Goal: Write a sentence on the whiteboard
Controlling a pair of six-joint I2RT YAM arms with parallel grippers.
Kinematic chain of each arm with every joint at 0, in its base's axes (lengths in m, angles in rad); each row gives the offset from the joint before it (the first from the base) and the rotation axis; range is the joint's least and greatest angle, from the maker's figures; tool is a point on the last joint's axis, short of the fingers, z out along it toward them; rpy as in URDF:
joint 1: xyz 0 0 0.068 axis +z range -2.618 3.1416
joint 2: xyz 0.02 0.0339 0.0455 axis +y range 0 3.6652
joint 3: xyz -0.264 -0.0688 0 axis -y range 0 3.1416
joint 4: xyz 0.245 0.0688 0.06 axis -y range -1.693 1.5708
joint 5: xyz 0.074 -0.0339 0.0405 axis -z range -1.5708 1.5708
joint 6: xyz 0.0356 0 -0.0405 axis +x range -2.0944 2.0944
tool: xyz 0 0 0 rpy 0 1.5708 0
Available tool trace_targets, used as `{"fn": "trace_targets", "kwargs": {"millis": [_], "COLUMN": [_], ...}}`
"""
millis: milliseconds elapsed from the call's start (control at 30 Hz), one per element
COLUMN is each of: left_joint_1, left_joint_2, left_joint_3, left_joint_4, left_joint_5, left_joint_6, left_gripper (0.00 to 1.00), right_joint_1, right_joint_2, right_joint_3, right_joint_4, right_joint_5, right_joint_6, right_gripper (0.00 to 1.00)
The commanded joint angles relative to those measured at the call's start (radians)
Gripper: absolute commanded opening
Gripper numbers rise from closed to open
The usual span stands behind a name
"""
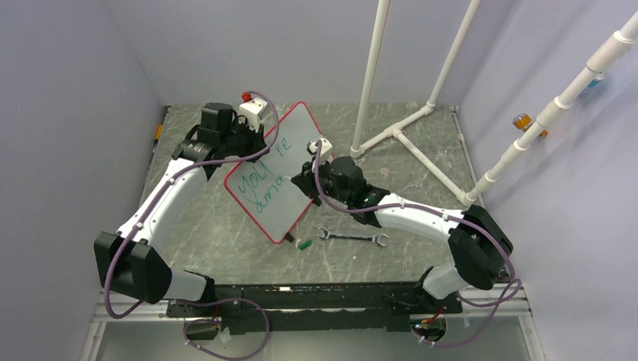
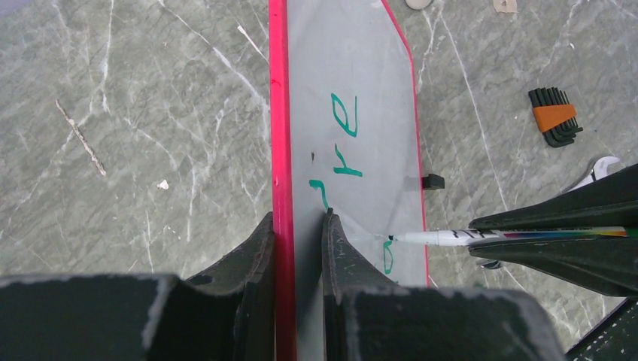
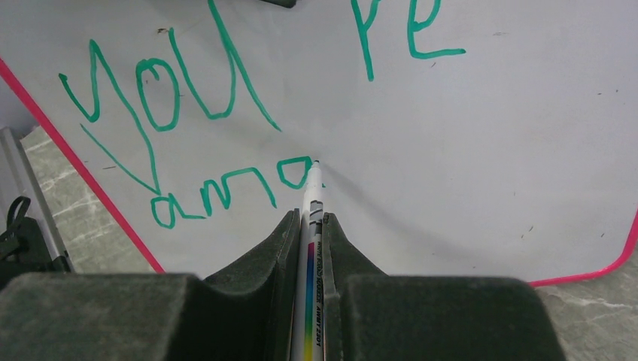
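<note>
The whiteboard (image 1: 274,177), white with a red frame, stands tilted in the middle of the table. My left gripper (image 1: 252,131) is shut on its upper left edge; in the left wrist view my left gripper (image 2: 299,226) has its jaws clamped on the whiteboard's red frame (image 2: 277,113). The sentence (image 1: 259,184) in green reads "you're" with "ama" below it (image 3: 226,188). My right gripper (image 3: 309,222) is shut on a white marker (image 3: 312,195) whose tip touches the whiteboard (image 3: 489,135) at the last letter. The marker also shows in the left wrist view (image 2: 451,238).
A wrench (image 1: 352,237) and a green marker cap (image 1: 304,244) lie on the table in front of the board. A set of hex keys (image 2: 554,116) lies beyond the board. White pipes (image 1: 399,131) stand at the back right.
</note>
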Motion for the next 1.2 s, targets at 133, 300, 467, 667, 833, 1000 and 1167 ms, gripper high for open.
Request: {"fn": "trace_targets", "kwargs": {"millis": [133, 300, 467, 667, 833, 1000, 1167], "left_joint_1": [0.009, 0.009, 0.009, 0.008, 0.008, 0.009, 0.008], "left_joint_2": [0.027, 0.028, 0.027, 0.028, 0.028, 0.027, 0.026], "left_joint_3": [-0.015, -0.014, -0.013, -0.014, -0.014, -0.012, -0.014], "left_joint_4": [-0.114, -0.115, -0.116, -0.115, -0.117, -0.117, -0.117], "left_joint_5": [-0.174, -0.174, -0.174, -0.174, -0.177, -0.176, -0.177], "left_joint_6": [0.19, 0.19, 0.19, 0.191, 0.191, 0.19, 0.19], "left_gripper": [0.0, 0.0, 0.0, 0.0, 0.0, 0.0, 0.0], "right_joint_1": [-0.013, -0.034, -0.054, -0.061, -0.06, -0.06, -0.057], "right_joint_2": [0.03, 0.032, 0.031, 0.032, 0.027, 0.022, 0.017], "right_joint_3": [0.044, 0.042, 0.049, 0.05, 0.035, 0.016, -0.008], "right_joint_4": [0.074, 0.072, 0.067, 0.064, 0.065, 0.065, 0.066], "right_joint_5": [0.003, 0.014, 0.021, 0.003, -0.037, -0.063, -0.069], "right_joint_6": [0.009, 0.01, 0.009, 0.009, 0.02, 0.037, 0.052], "right_gripper": [0.0, 0.0, 0.0, 0.0, 0.0, 0.0, 0.0]}}
